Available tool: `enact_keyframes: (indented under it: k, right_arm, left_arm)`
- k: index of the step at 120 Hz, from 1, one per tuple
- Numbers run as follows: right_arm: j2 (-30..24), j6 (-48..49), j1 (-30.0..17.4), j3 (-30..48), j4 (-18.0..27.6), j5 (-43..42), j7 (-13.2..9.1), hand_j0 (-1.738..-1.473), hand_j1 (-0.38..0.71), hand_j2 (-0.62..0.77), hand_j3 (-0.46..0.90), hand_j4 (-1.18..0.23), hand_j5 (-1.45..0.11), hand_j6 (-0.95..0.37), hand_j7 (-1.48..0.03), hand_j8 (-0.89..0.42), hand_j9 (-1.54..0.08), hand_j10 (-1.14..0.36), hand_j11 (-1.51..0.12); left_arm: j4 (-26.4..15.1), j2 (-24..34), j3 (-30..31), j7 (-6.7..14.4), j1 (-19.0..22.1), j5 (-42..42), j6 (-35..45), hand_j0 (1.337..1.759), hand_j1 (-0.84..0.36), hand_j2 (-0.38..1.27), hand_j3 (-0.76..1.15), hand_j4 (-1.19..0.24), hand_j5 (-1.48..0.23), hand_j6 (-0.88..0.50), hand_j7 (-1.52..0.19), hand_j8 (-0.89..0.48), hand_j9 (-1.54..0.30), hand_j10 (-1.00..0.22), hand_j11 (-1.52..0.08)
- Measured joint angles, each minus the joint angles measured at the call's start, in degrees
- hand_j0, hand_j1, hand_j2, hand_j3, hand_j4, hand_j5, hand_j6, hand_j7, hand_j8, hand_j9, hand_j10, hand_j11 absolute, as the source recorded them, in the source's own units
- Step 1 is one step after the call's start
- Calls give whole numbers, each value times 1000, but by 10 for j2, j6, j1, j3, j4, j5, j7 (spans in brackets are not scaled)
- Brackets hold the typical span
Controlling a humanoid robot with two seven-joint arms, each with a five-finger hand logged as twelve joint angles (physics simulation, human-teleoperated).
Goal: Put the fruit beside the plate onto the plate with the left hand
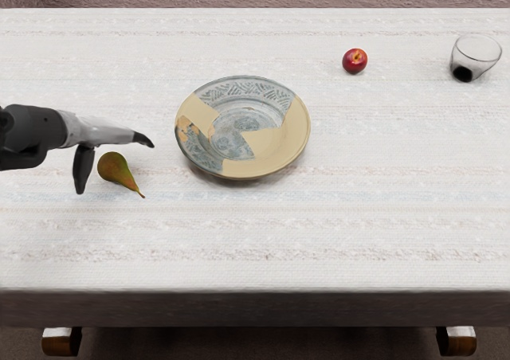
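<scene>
From where I stand, the left hand (97, 135) comes in low from the left and hovers just over the pear (118, 169). Its dark fingers (143, 141) are spread wide: one reaches out toward the plate (296, 133), another hangs down at the pear's blunt end. It grips nothing; the fruit lies on the cloth between those two digits, and whether any fingertip touches it I cannot tell. That spread looks to me like a hand framing the pear before closing round it, which suits the job, since this is the fruit lying beside the plate, just off its left rim.

The pear is on its side, fat end toward the arm, thin stem pointing down-right. Its skin is a dull olive-brown, smooth and tapering, so I'd guess it rolls easily. The plate is shallow and round, with a tan glazed rim and a grey-blue patterned centre. It is bare, ready to receive. A small glossy red apple (355, 60) sits well apart at the far side, and a tilted clear glass cup (475, 57) sits further right. The table (358, 217) wears a pale, faintly ribbed cloth. The right arm doesn't show
</scene>
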Motion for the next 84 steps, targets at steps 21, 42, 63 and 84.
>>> enact_keyframes:
  k: [21, 42, 63, 84]
  right_arm:
    - [0, 0, 0, 0, 0, 0, 0, -1658, -320, -5, 0, -24, -31, -24, -31, -24, -31, -24, -31]
    - [0, 0, 0, 0, 0, 0, 0, -1658, -320, -5, 0, -24, -31, -24, -31, -24, -31, -24, -31]
    - [0, 0, 0, 0, 0, 0, 0, -1658, -320, -5, 0, -24, -31, -24, -31, -24, -31, -24, -31]
    - [0, 0, 0, 0, 0, 0, 0, -1658, -320, -5, 0, -24, -31, -24, -31, -24, -31, -24, -31]
  left_arm:
    - [2, -14, 3, 2, 5, 0, 23, 1658, 145, 36, 0, -175, -223, -176, -223, -176, -223, -174, -223]
    - [4, -18, 25, 4, 4, 0, 64, 1658, 117, 41, 0, -198, -253, -199, -253, -199, -253, -197, -253]
    - [5, -18, 41, 5, 5, 0, 83, 1658, 89, 46, 0, -222, -284, -223, -284, -223, -284, -221, -284]
    - [5, -18, 53, 5, 6, 0, 99, 1658, 76, 48, 0, -233, -299, -234, -298, -233, -298, -232, -298]
